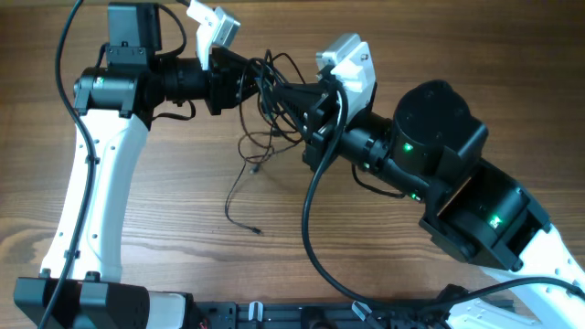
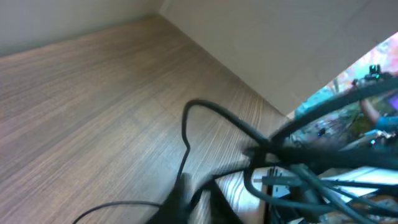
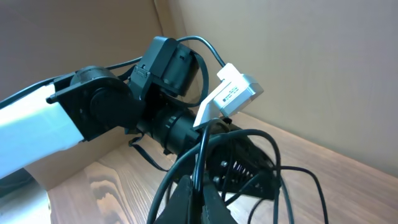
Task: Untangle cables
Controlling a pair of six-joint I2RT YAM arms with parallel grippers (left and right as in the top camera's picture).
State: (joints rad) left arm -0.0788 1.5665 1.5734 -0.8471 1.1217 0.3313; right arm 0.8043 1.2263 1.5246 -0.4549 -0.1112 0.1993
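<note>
A tangle of black cables (image 1: 271,68) hangs in the air between my two grippers at the back of the table. A thin black cable (image 1: 239,179) trails down from it onto the wood. My left gripper (image 1: 249,87) points right into the tangle. In the blurred left wrist view its dark fingers (image 2: 194,190) meet around a black cable (image 2: 214,115). My right gripper (image 1: 287,97) points left. In the right wrist view its fingers (image 3: 199,186) are shut on a black cable strand (image 3: 202,146), with more loops (image 3: 283,165) beyond.
The wooden table (image 1: 174,228) lies under both arms. The thin cable's end (image 1: 259,230) rests near the middle of it. A beige wall (image 2: 261,50) borders the back edge. The left arm (image 3: 93,109) and its camera (image 3: 233,93) fill the right wrist view.
</note>
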